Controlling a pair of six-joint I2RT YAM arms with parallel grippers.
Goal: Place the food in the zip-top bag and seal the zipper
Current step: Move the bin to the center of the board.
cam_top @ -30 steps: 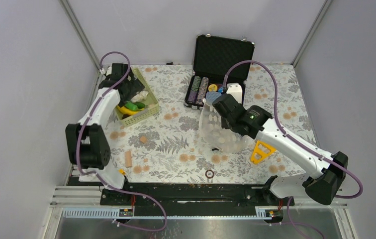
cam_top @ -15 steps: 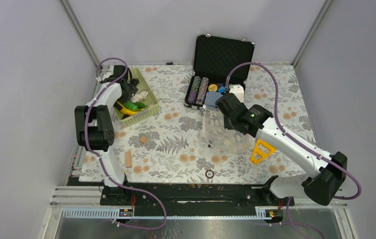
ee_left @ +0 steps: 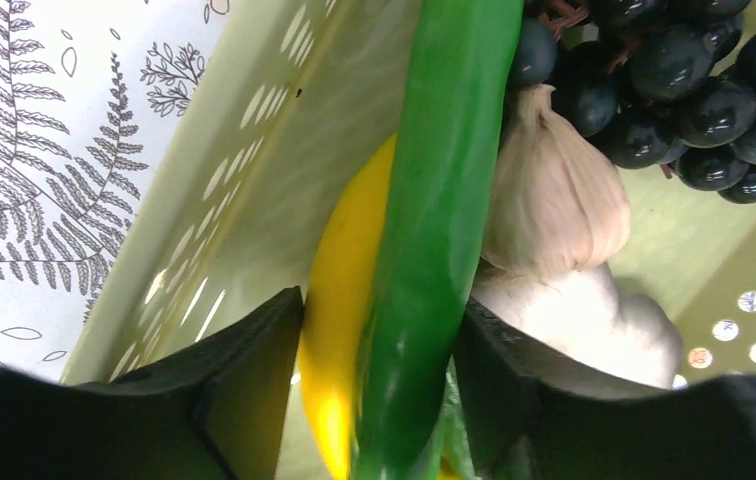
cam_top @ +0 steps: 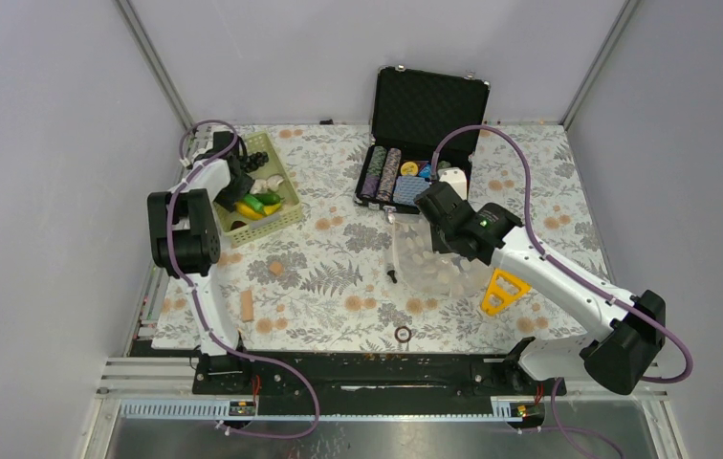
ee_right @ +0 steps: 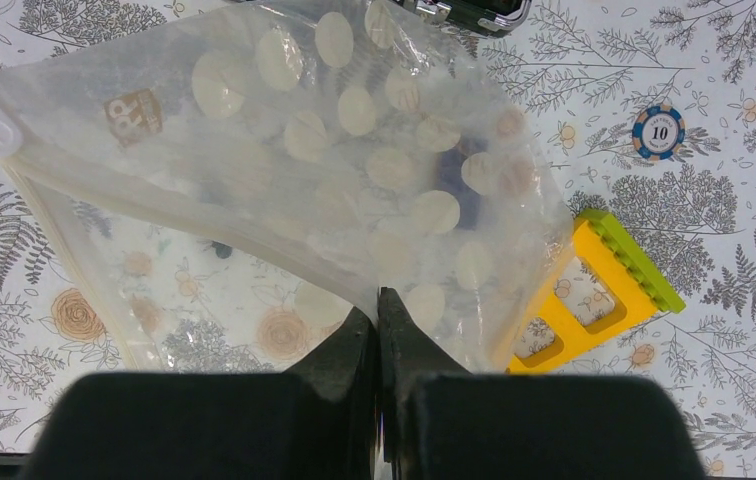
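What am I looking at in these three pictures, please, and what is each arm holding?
Two robot arms stand at a flowered table. One picture looks down from above; the other two come from wrist cameras. The left gripper is in a green basket, fingers either side of a green pepper and a banana, beside garlic and grapes; whether it grips yet is unclear. The right gripper is shut on the dotted zip-top bag. A yellow tool and an open chip case are nearby.
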